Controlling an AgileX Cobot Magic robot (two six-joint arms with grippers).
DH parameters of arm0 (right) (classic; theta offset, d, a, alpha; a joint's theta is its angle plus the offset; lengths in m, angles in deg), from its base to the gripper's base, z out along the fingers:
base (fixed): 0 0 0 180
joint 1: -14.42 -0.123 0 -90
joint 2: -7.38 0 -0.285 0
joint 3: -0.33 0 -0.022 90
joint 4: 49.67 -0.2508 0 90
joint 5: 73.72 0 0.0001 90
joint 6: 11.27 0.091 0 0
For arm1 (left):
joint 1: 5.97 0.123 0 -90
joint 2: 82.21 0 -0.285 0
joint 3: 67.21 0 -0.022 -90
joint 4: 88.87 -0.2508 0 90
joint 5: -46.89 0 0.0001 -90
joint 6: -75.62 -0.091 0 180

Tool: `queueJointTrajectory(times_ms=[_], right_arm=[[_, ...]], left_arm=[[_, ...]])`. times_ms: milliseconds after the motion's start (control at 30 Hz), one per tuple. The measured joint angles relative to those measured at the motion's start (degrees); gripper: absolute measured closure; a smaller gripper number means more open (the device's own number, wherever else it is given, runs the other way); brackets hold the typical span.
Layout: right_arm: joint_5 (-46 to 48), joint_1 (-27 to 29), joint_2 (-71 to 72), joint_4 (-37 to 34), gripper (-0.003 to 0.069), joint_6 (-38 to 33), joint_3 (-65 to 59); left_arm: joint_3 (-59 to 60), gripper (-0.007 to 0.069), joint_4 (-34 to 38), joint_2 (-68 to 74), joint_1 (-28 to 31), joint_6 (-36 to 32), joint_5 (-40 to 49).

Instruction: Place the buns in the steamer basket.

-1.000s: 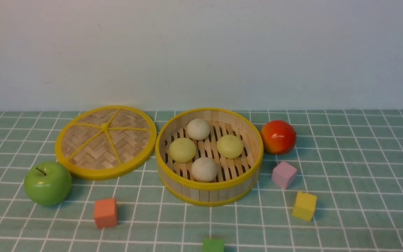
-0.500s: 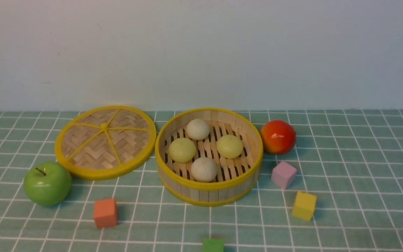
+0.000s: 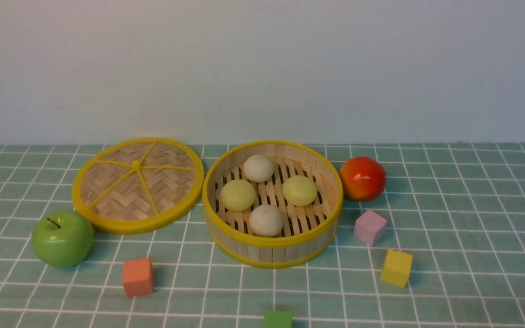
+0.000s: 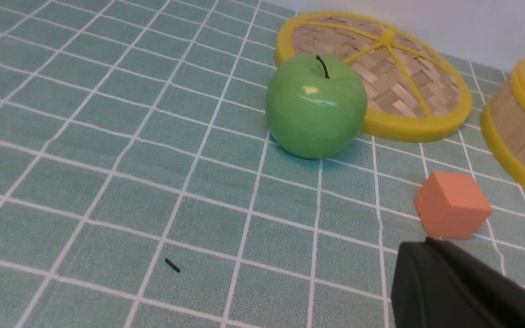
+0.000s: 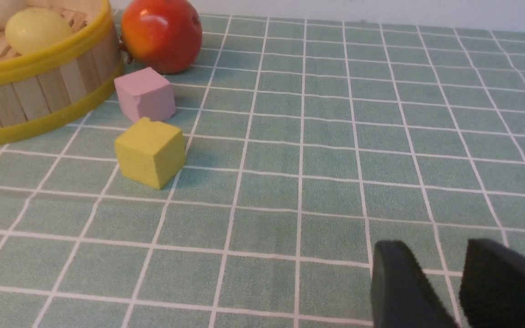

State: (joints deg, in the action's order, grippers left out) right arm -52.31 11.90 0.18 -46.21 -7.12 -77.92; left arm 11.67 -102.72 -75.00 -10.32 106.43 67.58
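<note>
Green tiled surface (image 3: 449,218) carries the steamer basket (image 3: 273,243) at centre, all four buns (image 3: 267,220) inside (task apparently complete); right gripper (image 5: 460,291) slightly parted, empty; left gripper (image 4: 454,291) closed, empty.

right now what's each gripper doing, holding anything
Left gripper: closed, holding nothing.
Right gripper: slightly open, a small gap between its fingers, holding nothing.

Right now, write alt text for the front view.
Four buns sit inside an open steamer basket on a green tiled cloth. Its lid lies flat to the left by a green apple; a red fruit and coloured cubes lie around. No gripper shows.
</note>
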Motion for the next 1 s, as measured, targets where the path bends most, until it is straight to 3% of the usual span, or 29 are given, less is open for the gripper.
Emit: queueJointTrajectory(times_ms=[1000], right_arm=[[0.00,0.00,0.00,0.00,0.0421,0.00,0.00]], left_arm=[[0.05,0.0607,0.02,0.00,0.06,0.00,1.52]])
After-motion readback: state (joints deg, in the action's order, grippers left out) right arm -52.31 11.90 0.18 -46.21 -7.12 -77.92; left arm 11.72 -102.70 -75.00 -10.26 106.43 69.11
